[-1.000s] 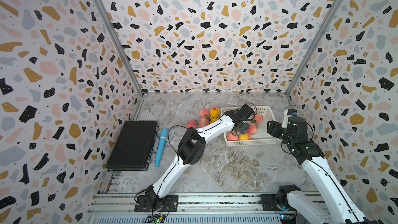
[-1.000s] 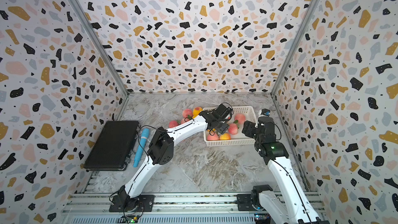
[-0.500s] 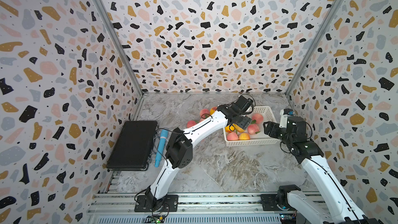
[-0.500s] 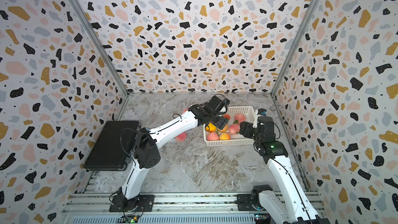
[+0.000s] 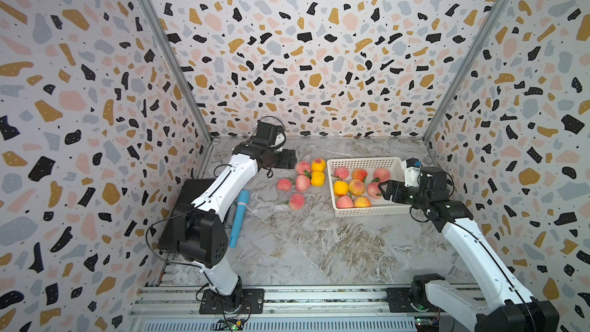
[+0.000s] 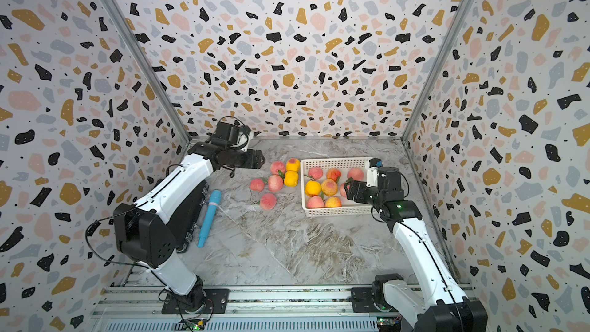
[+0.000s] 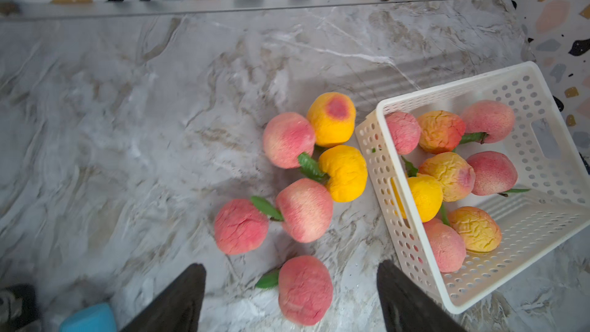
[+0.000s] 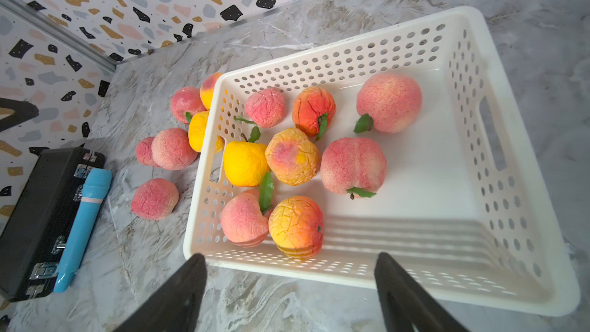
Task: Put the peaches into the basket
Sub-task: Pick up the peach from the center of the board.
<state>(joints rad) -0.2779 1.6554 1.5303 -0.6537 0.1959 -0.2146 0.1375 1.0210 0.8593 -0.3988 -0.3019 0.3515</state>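
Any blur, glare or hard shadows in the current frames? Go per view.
Left wrist: slightly soft, smeared look, most on the marble table and the lone pink peach. Right wrist: sharp; the basket wall throws striped shadows on its own floor. In both top views: sharp, even light, no glare; the wide lens splays the corner post.

White basket (image 8: 491, 142) glossy perforated plastic; peaches (image 8: 352, 166) matt, cracked skin; tabletop (image 5: 319, 250) marble-look

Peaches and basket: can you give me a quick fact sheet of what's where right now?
Basket: white, holds eight peaches
Table: six peaches loose beside the basket
Left gripper: open, empty, near loose peaches
Right gripper: open, empty, over basket
Also there: blue tool, black box
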